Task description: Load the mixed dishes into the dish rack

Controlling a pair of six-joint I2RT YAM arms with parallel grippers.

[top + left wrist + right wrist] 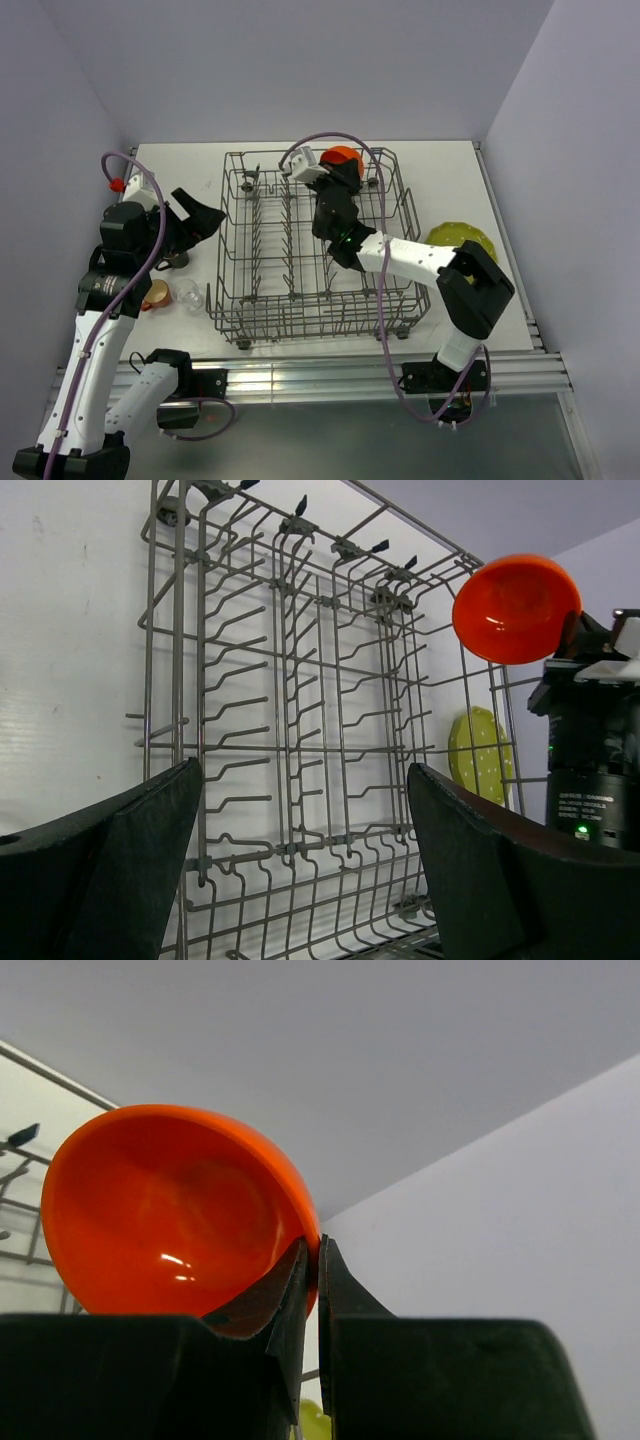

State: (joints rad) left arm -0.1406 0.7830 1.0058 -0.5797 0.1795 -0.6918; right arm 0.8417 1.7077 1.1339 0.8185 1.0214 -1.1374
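My right gripper (340, 172) is shut on the rim of the orange bowl (343, 157) and holds it above the far right part of the grey wire dish rack (262, 300). The bowl also shows in the right wrist view (170, 1215) and the left wrist view (515, 608). My left gripper (205, 222) is open and empty, left of the rack. The yellow-green plate (460, 238) lies on the table right of the rack. The small orange cup (156, 294) and the clear glass (187, 293) stand left of the rack. A dark mug (173, 261) is mostly hidden under my left arm.
The rack (300, 730) holds no dishes and its upright tines fill the left wrist view. Walls close in the table on the left, back and right. A metal rail (330, 375) runs along the near edge.
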